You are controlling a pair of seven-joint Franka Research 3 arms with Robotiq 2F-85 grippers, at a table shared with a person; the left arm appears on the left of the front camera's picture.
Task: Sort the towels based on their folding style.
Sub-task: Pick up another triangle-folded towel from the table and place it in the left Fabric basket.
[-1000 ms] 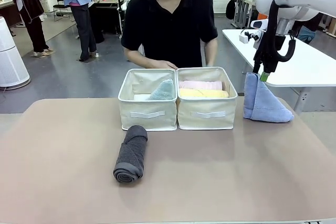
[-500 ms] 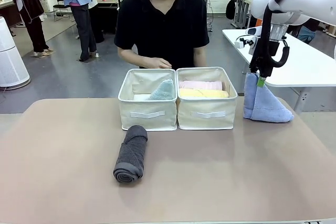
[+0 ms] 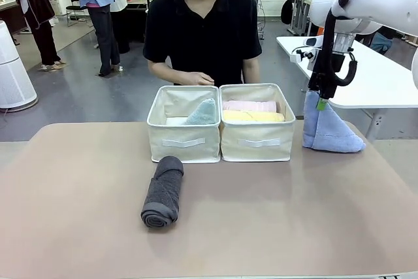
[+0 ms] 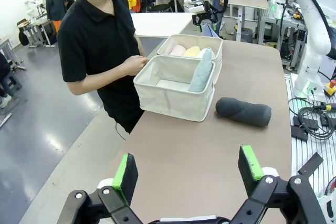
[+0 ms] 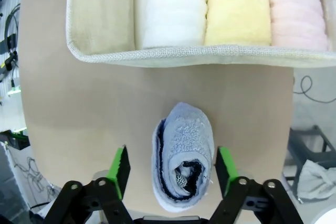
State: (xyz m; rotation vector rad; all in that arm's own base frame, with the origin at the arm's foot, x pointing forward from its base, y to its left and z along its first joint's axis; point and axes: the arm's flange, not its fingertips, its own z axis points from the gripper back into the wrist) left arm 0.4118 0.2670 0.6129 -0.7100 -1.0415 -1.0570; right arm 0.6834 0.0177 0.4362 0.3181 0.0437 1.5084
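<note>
The tan table has a person in a black shirt at its far side and two cream fabric bins side by side at its far middle. The left bin holds a light teal terry towel folded into a triangle, and the right bin holds a pink rolled towel, a yellow rolled towel and a white rolled towel. A dark grey rolled terry towel lies just near of the left bin, and a periwinkle blue folded terry towel stands far right beside the right bin. My right gripper pinches the blue towel's peak, a green pad on each side, while my left gripper is spread wide, holding nothing, over the table's left end.
</note>
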